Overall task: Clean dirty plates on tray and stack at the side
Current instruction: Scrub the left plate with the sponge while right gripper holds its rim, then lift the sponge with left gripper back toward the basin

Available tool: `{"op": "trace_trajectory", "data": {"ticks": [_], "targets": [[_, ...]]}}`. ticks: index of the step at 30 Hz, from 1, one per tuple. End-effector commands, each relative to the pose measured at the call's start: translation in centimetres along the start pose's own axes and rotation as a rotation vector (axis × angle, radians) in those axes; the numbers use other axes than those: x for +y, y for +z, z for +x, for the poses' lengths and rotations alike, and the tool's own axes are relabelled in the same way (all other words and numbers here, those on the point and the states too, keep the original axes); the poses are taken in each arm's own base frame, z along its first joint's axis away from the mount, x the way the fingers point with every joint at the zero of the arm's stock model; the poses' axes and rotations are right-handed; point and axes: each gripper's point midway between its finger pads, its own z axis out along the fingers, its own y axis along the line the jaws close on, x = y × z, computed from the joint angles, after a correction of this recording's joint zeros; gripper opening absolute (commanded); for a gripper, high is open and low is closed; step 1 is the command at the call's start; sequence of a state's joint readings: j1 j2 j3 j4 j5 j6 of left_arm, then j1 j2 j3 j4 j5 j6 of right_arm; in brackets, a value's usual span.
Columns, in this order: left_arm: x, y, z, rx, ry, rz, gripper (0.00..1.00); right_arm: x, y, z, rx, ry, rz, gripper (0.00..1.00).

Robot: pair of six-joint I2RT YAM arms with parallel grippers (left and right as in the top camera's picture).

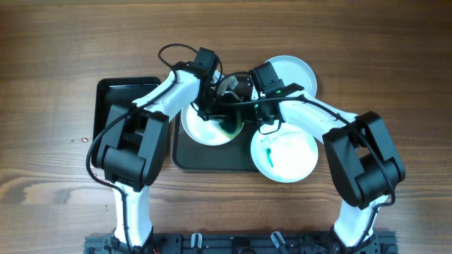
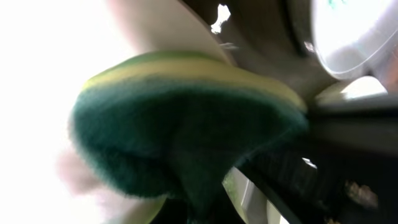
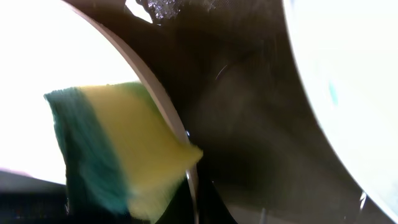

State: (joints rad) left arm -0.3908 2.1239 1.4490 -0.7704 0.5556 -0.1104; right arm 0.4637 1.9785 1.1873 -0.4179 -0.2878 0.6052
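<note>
Scrubbing step, by the look of it: rubbing the green-and-yellow sponge (image 2: 186,130) over the white plate (image 1: 201,128) at the left end of the dark tray (image 1: 212,161). Gripped by the left claw (image 1: 214,113), clamped on it to judge by the pinched bulge in the left wrist view. The right claw (image 1: 236,90) is shut; hangs close over the same plate's far rim, perhaps steadying it.

To do it well:
- Press the dark green scouring face flat to the plate, not on edge.
- Sweep in short strokes toward the green smear on the plate's right side.
- Go light enough not to shove the plate off the tray.
- Mind the two arms, close together above the plate, and the loose cables.

Counted:
- Three plates: the one under the sponge; a second white plate (image 1: 289,159), teal-streaked, overlapping the tray's right edge; and a third, clean-looking plate (image 1: 300,70) further back, partly under the right arm.
- Two trays: the dark one and a black tray (image 1: 116,95) to its left on the desk (image 1: 49,49).
- One sponge.
- Two claws.
- Nothing stacked at the side yet.
</note>
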Motion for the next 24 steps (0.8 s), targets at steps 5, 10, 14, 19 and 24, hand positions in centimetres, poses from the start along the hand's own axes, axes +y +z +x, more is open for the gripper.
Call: {"op": "trace_trajectory", "data": {"ticks": [5,10,14,19,24], "targets": [[12.3,-4.9,-2.5,-0.269,-0.417,-0.66,0.04,-1.9,0.9,0.6,0.017,0.018,0.066,0.04],[12.2,-7.8,-2.3,-0.242,-0.444,-0.729,0.04,-2.0,0.9,0.7,0.02,0.019,0.069,0.04],[10.9,-10.0,-1.7,-0.189,-0.444,-0.747,0.04,-2.1,0.9,0.9,0.029,0.021,0.075,0.05],[8.3,-13.9,-1.6,-0.14,-0.415,-0.726,0.04,-2.1,0.9,1.0,0.033,0.004,0.076,0.04],[5.0,-17.7,-2.6,-0.169,-0.365,-0.553,0.04,-1.3,0.5,0.8,0.036,-0.055,0.043,0.04]]}}
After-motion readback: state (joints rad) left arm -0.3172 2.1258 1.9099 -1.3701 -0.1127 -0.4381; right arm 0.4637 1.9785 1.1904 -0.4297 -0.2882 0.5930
